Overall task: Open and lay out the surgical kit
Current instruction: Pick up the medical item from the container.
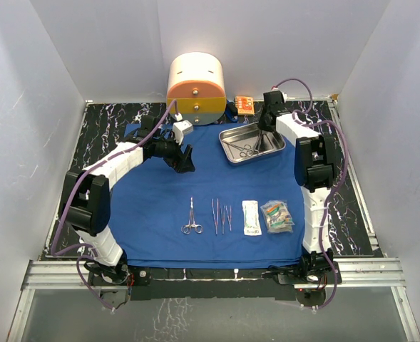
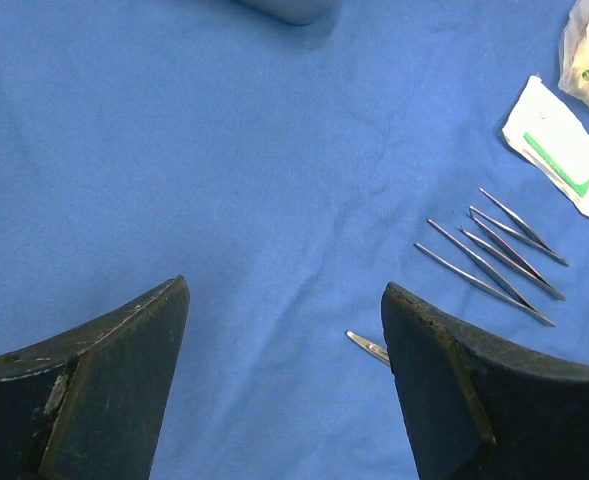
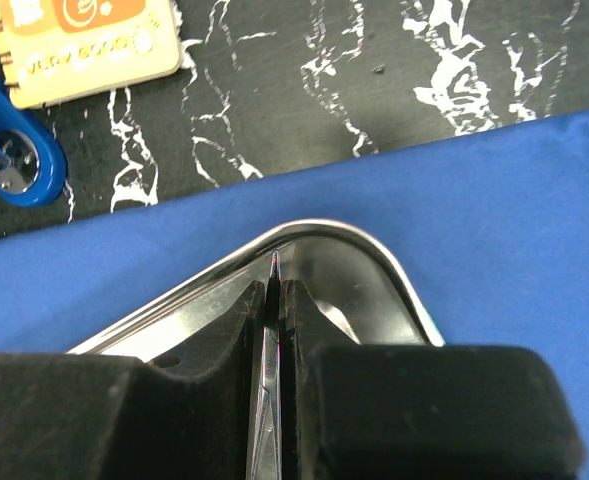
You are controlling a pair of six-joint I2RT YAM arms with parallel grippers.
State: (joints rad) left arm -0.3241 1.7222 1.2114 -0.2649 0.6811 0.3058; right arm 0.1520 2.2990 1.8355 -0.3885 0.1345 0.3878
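From above, the blue cloth [image 1: 160,203] lies spread on the surface [image 1: 106,121], with forceps [image 1: 192,218], tweezers [image 1: 222,214] and two packets [image 1: 277,216] in a row near its front, the steel tray [image 1: 271,147] near its back, right of centre. Left wrist: the left end effector [image 2: 284,290] hangs released over cloth. Right wrist: the right end effector [image 3: 274,290] clenches a slim steel instrument [image 3: 273,268] inside the tray.

The wrap [image 1: 160,206] is soft, matt blue cloth. The tray [image 3: 319,226] and the thin tool [image 3: 273,268] pinched in the matt black right gripper [image 3: 274,300] are smooth, shiny metal. The packet [image 2: 559,150] looks like glossy plastic, maybe paper. The surface [image 3: 374,80] looks like black stone.
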